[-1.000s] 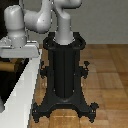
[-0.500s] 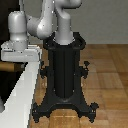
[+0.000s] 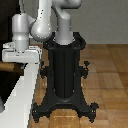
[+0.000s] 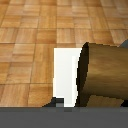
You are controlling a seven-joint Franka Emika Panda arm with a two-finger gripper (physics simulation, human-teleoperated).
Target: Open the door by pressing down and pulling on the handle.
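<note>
Tool [image 3: 9,61] over handle [image 4: 102,75] — (jaws hidden).

Handle [image 4: 104,75]: tan wood lever, rounded end, close under the wrist cam, fingers not visible. Door [image 3: 10,82]: dark panel at exterior view's left, behind white frame [image 3: 22,102].

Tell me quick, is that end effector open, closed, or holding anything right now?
End effector: cannot be told; its fingers are not visible. It sits at the short tan wooden lever handle, but no grasp shows.
</note>
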